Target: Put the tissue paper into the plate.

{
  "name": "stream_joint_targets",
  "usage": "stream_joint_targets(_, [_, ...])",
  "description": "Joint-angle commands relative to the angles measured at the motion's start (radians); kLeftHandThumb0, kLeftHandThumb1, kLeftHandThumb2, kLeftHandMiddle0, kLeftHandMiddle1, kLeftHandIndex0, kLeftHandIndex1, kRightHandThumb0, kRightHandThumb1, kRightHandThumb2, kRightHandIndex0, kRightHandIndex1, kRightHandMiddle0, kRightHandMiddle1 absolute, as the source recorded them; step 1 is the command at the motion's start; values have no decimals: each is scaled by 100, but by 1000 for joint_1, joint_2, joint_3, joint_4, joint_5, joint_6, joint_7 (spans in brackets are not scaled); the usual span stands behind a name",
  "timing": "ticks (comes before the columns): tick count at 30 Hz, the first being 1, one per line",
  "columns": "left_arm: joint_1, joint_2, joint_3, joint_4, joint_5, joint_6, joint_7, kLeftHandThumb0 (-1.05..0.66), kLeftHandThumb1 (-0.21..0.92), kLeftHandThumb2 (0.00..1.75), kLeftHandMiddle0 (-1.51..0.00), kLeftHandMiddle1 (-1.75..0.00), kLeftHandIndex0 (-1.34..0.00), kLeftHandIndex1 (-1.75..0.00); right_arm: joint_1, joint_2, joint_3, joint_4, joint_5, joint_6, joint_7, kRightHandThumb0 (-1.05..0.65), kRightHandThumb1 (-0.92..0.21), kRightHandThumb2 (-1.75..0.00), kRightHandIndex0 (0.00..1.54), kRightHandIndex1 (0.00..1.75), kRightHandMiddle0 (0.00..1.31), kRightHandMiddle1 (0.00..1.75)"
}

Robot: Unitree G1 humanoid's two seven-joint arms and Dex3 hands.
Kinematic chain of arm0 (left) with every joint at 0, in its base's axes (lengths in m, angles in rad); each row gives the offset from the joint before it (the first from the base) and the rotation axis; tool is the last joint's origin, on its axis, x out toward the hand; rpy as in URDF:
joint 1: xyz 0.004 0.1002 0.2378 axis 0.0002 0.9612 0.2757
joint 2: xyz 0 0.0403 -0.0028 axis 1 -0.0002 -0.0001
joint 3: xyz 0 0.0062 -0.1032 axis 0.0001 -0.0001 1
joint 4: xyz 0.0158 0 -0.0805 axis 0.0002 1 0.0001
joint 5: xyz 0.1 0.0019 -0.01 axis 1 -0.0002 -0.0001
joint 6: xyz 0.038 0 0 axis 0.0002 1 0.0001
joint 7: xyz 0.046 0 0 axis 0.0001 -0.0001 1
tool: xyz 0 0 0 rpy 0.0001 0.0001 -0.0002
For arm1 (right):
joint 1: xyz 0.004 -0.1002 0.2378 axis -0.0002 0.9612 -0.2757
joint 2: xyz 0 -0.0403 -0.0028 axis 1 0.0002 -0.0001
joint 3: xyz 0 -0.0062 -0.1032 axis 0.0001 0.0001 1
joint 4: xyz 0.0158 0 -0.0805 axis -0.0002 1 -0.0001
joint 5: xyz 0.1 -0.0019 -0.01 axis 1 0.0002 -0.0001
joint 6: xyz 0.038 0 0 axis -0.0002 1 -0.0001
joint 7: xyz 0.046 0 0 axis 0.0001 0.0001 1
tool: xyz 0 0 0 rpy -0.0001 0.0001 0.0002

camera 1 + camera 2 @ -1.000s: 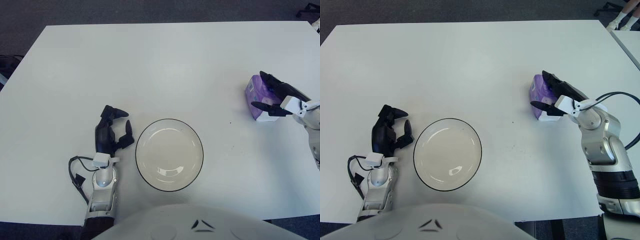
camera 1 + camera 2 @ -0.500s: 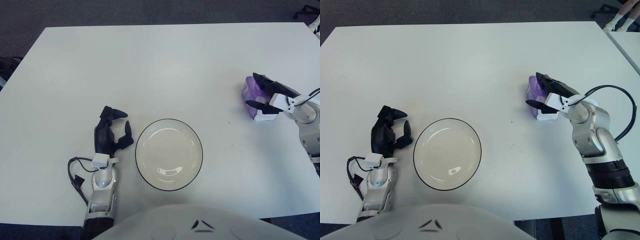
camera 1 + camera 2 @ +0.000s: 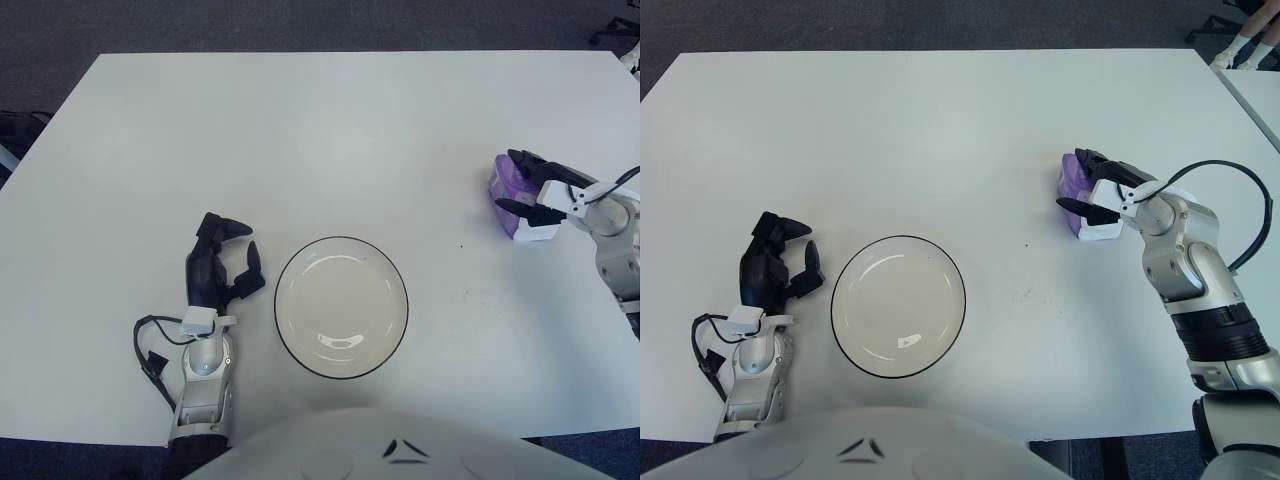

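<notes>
one small purple-and-white tissue paper pack (image 3: 1081,197) sits on our white table (image 3: 940,130) at three o'clock, our right hand (image 3: 1108,193) clamped around it. well apart at six o'clock lies the black-rimmed white round plate (image 3: 898,305); our left hand (image 3: 773,270) shows beside it at nine o'clock, fingers loosely curled, holding nothing.

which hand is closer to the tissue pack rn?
Right. The right hand has its fingers around the purple tissue pack at the table's right side. The left hand is far across, beside the plate on its left.
</notes>
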Motion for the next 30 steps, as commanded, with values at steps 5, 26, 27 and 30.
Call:
stream_joint_targets(5, [61,-7,9,44,13,40,12,-45,39,123,-113,-175,-55,-175,108,61,106,116,-6,118,60,-39,-27,-113,0,105,0,118])
stream_joint_targets(26, [89,-36,19,-24,29,106,43,-45,40,123,-103,-175,-54,-175,103,27,96,265,-1,-105,18,-2,-35,-124,38,175,60,163])
stream_joint_targets(27, [91,-37,19,-29,30,110,44,-45,40,123,-103,-175,-54,-175,104,30,90,268,2,-117,6,-2,-34,-125,40,175,61,163])
stream_joint_targets(30, [93,-39,19,-37,31,112,47,-45,41,122,-102,-175,-54,-175,107,36,74,277,4,-144,-25,-1,-27,-134,51,175,61,163])
